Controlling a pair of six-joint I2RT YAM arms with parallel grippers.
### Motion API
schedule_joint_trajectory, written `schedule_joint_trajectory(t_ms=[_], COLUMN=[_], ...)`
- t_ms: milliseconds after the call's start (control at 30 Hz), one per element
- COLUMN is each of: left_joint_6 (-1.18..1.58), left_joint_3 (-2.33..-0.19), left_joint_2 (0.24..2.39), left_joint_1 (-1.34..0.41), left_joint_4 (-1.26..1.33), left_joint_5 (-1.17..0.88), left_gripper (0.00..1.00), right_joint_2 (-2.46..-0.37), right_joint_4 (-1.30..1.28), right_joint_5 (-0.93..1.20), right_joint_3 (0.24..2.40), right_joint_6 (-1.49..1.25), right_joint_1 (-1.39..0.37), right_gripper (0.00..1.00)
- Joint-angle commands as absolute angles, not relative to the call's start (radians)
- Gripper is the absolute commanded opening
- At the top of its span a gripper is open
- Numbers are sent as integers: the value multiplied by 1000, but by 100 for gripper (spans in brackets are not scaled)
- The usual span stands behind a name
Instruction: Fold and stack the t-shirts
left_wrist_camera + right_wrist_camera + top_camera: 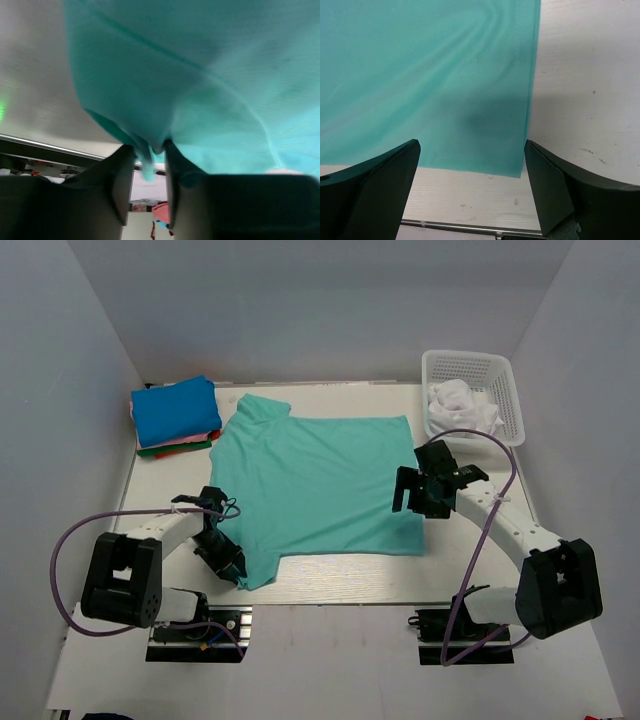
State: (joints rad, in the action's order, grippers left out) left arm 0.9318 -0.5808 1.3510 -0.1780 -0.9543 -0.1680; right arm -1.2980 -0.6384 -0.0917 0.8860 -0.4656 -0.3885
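From above I see the teal shirt [320, 480] spread on the desk [330, 590], my left wrist shows the left hand [149, 150] closing on its edge, and my right wrist shows the right hand [472, 145] wide open above its corner.

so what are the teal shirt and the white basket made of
The teal t-shirt looks like thin matte knit cloth: it bunches softly where the left gripper is closing on it. The white basket is probably rigid moulded plastic, given its even lattice walls.
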Motion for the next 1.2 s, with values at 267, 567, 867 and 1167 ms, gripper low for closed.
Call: schedule_joint_trajectory(t_ms=[267, 567, 867, 1167], left_joint_6=[979, 948, 919, 879], left_joint_3=[-594, -614, -701, -752], left_joint_2=[1209, 1164, 1183, 1221], left_joint_1=[-199, -199, -199, -199], left_joint_4=[-1028, -1069, -1103, -1124], left_joint_5=[-125, -143, -152, -141], left_gripper=[35, 0, 0, 0], right_joint_2=[-1290, -1292, -1334, -1348], right_joint_4=[-741, -741, -658, -684], right_joint_5=[-80, -11, 32, -28], right_joint_3=[870, 761, 696, 656], right_joint_6=[-482, -508, -517, -514], right_joint_1=[-376, -376, -376, -376], right_gripper=[90, 89, 71, 49])
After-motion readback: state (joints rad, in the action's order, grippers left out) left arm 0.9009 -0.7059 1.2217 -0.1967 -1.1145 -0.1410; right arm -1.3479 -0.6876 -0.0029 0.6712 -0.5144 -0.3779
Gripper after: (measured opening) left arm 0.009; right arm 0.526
